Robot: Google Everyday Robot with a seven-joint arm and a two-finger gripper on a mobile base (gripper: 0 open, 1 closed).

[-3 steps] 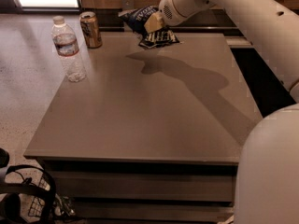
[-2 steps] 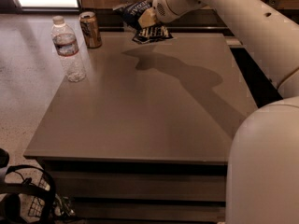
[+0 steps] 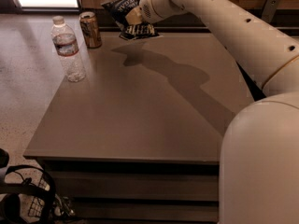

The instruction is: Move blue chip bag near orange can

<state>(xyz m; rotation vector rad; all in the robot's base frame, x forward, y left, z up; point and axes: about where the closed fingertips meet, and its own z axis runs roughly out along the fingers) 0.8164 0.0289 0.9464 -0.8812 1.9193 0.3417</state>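
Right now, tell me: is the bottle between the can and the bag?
No, the can stands between the bottle and the bag, which the gripper holds above the table's far edge.

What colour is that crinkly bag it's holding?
Dark navy blue foil chip bag, white lettering, in the gripper over the grey table's far edge; camera view.

Tool, above the tabletop's far edge, right of the orange can, was clamped on the blue chip bag; fingers mostly buried in foil. Bag lettering & can label too blurry to read. Arm cut off at top & rt edges. Robot body hid tabletop's near-rt corner. Black gear bottom-left cut off at edge.
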